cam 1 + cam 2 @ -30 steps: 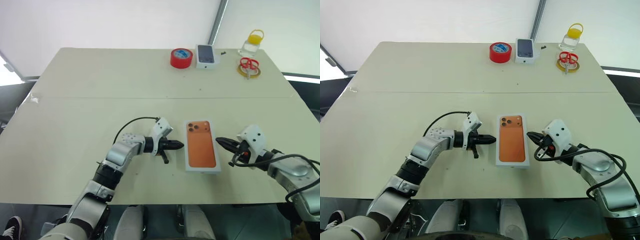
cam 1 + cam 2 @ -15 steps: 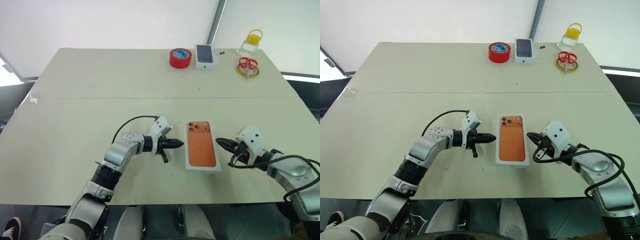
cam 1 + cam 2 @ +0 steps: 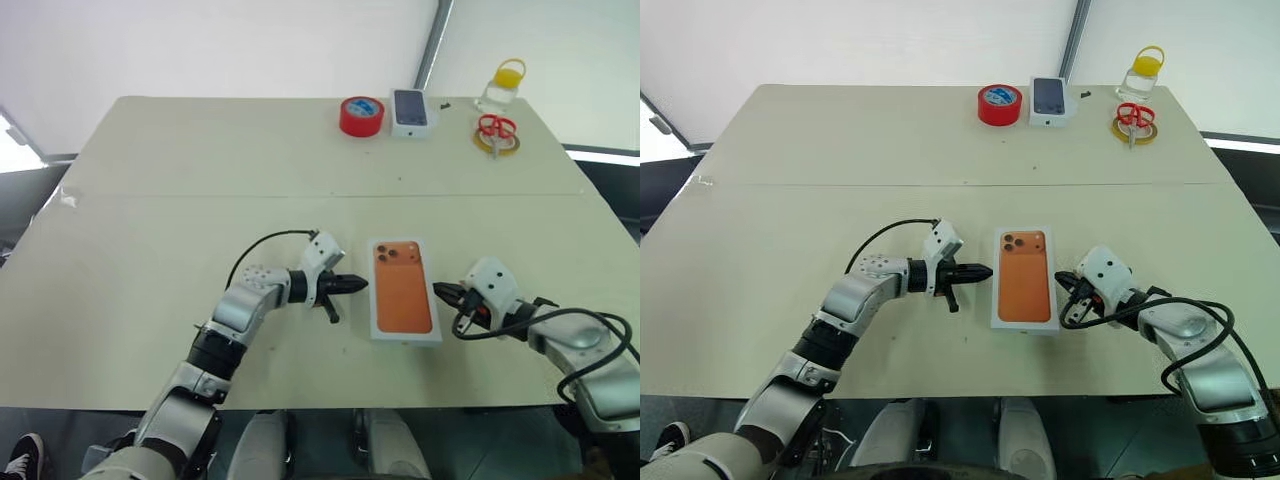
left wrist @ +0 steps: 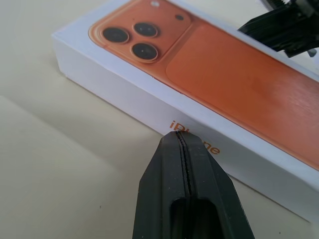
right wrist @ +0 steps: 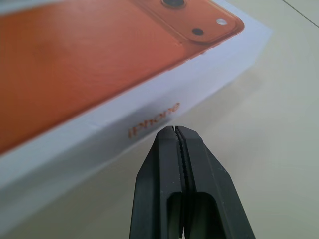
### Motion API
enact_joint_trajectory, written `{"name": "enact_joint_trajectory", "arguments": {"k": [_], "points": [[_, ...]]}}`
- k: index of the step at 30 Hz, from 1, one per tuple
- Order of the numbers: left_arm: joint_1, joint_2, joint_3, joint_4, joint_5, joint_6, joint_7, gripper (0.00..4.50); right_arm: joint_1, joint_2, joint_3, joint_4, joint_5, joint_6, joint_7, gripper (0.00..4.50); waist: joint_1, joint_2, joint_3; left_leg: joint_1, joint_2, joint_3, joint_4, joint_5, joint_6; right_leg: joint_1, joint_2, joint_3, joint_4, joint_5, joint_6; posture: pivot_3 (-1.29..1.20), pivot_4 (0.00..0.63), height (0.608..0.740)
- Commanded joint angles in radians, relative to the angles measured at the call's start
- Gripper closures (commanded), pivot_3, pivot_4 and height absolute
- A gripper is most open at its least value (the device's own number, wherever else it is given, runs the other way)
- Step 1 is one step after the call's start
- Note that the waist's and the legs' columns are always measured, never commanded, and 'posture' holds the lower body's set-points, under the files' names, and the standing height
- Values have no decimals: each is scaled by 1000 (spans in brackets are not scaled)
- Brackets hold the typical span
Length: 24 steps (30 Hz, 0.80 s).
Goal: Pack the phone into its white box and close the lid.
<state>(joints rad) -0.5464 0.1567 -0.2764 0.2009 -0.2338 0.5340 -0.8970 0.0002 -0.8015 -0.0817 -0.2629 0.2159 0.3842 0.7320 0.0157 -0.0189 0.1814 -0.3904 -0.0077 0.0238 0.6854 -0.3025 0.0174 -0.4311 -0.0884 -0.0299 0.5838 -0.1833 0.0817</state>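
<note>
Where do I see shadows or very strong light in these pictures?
Left eye view: glaring white patch beyond the left edge of the table. Left wrist view: a soft shadow lies on the table beside the white box. Right wrist view: box side shaded.

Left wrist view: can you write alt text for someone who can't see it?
The shut left gripper points at the long side of a white box lettered iPhone, its tip close to it. The box's top shows an orange phone with three lenses. The black right gripper sits beyond the far side.
</note>
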Motion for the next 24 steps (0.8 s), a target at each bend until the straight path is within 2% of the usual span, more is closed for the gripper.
{"name": "enact_joint_trajectory", "arguments": {"k": [1,6,13,16,18,20,24], "points": [[-15,-12,15,-45,-28,-13,-3,4500,-53,-19,-52,20,6,-37,17,4469,-1,0,0,0,0,0,0,0,0,0,0,0,0,0,0,0,150,740],[-8,-8,9,-28,-17,-32,1,4500,-172,11,-125,3,123,8,34,4469,-2,0,0,0,0,0,0,0,0,0,0,0,1,0,0,0,150,740],[1,5,18,-33,-22,-17,7,4500,-140,44,-114,-107,231,65,75,4469,-1,0,0,0,0,-1,0,0,0,0,0,0,0,0,1,0,150,740],[1,5,38,-38,-22,-47,26,4500,-50,35,-34,-130,184,93,82,4469,1,0,0,1,0,-1,0,0,0,2,0,-1,0,0,0,0,150,740],[-8,-6,61,-35,-43,-35,39,4500,7,-33,76,-80,21,76,58,4469,0,0,0,1,0,-1,0,0,0,1,-1,0,0,0,0,0,150,740],[-33,-21,68,0,-22,-50,78,4500,53,-64,137,-43,-68,27,52,4469,-1,1,-2,1,-1,0,0,0,0,2,-1,0,1,0,0,0,150,740],[-60,-52,66,23,-21,-97,79,4500,26,-19,134,-63,-35,53,32,4469,0,-9,-11,5,0,-2,1,0,0,6,0,-1,0,0,0,0,150,740]]}}
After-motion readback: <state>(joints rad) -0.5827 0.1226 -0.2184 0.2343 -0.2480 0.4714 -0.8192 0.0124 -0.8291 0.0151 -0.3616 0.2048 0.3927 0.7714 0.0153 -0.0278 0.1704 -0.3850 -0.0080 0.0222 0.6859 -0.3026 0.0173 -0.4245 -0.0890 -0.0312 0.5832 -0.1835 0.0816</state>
